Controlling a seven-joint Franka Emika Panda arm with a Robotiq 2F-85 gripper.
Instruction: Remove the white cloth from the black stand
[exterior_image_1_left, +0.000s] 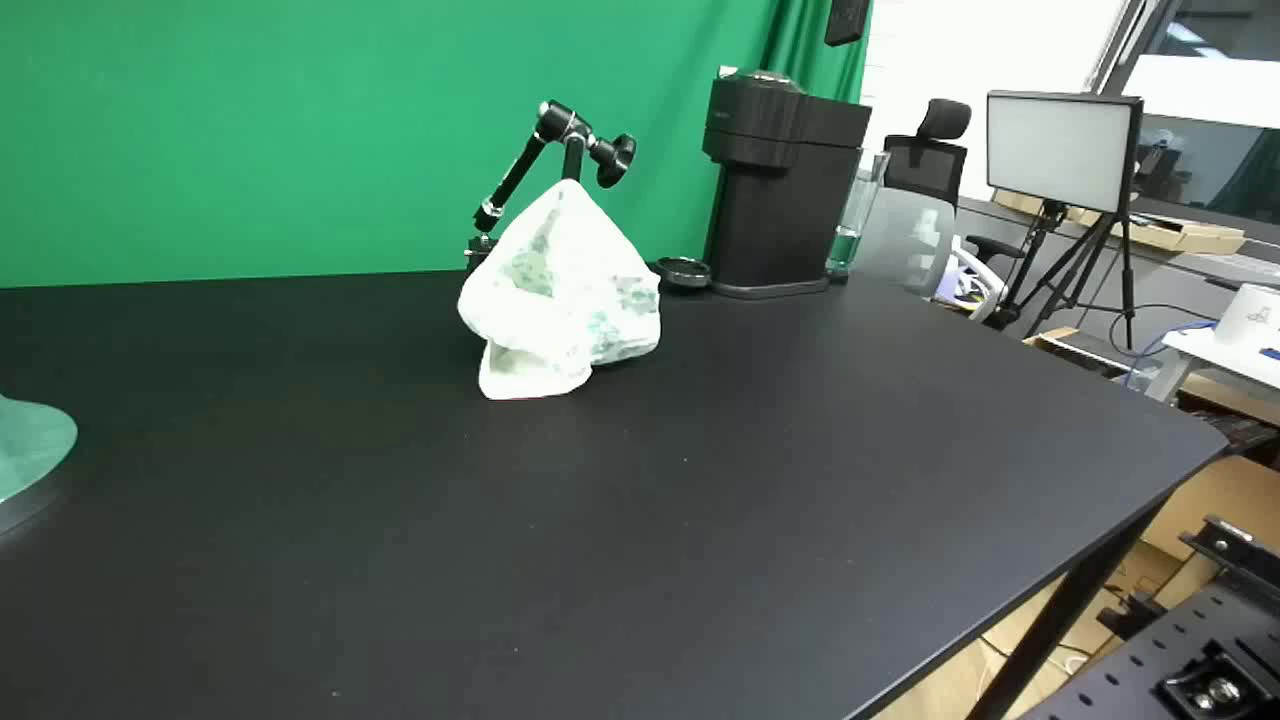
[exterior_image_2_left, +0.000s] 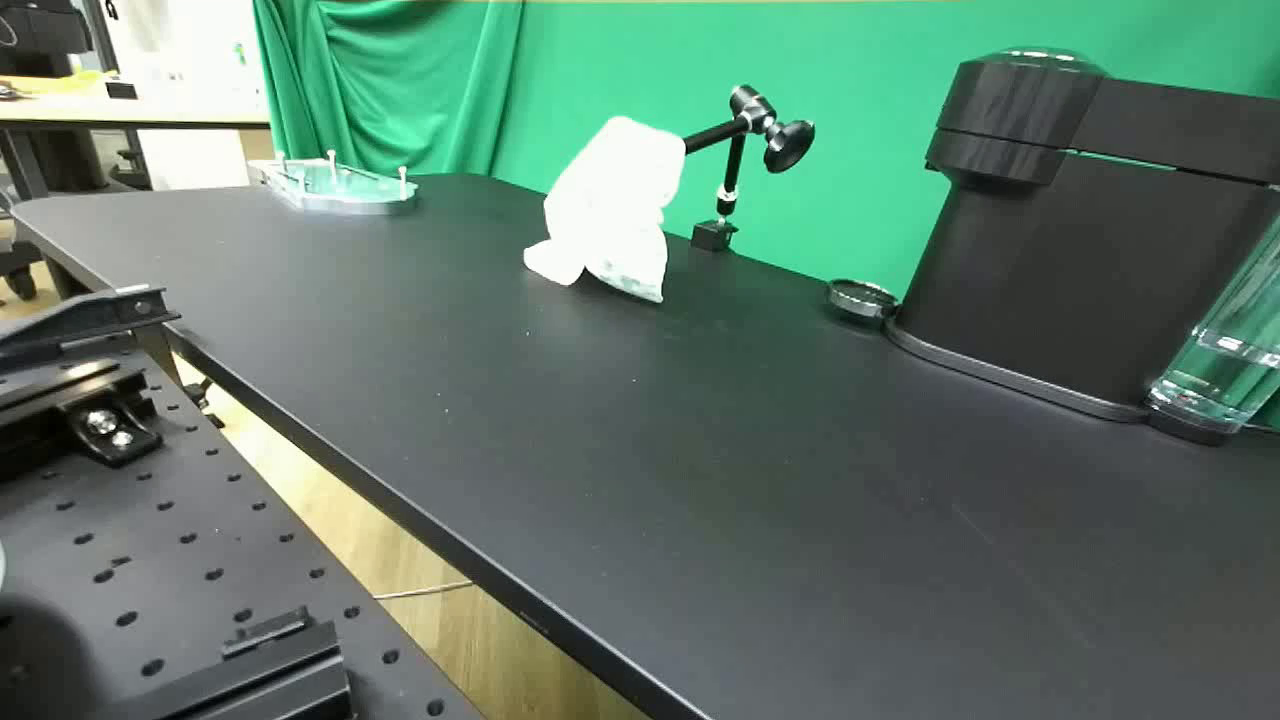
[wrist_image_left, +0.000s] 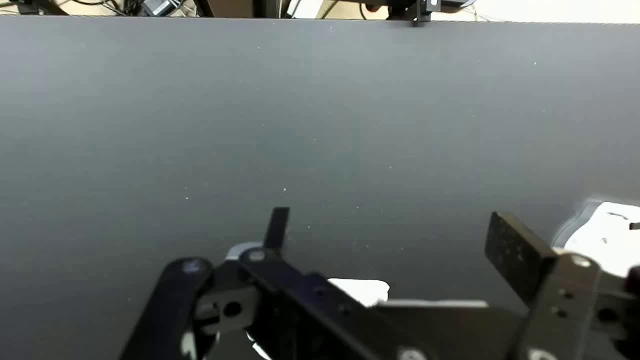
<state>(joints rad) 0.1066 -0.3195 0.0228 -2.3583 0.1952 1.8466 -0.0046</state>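
The white cloth (exterior_image_1_left: 560, 290) is draped in a peak over the black stand (exterior_image_1_left: 563, 125), a jointed arm with a knob. The cloth's lower folds reach down to or near the table. In an exterior view, the cloth (exterior_image_2_left: 615, 205) hangs over the end of the arm of the stand (exterior_image_2_left: 733, 165), which rises from a small clamp base. In the wrist view, my gripper (wrist_image_left: 392, 232) is open, with nothing between its fingertips. A bit of white (wrist_image_left: 365, 291), probably the cloth, shows behind its lower linkage; the rest is hidden. My gripper is not clearly visible in either exterior view.
A black coffee machine (exterior_image_1_left: 780, 190) with a clear water tank (exterior_image_2_left: 1225, 350) stands near the green backdrop. A round drip tray (exterior_image_2_left: 860, 297) is beside it. A clear plate with posts (exterior_image_2_left: 340, 190) lies at the far table end. An unidentified dark part (exterior_image_1_left: 847, 20) hangs at the top edge.
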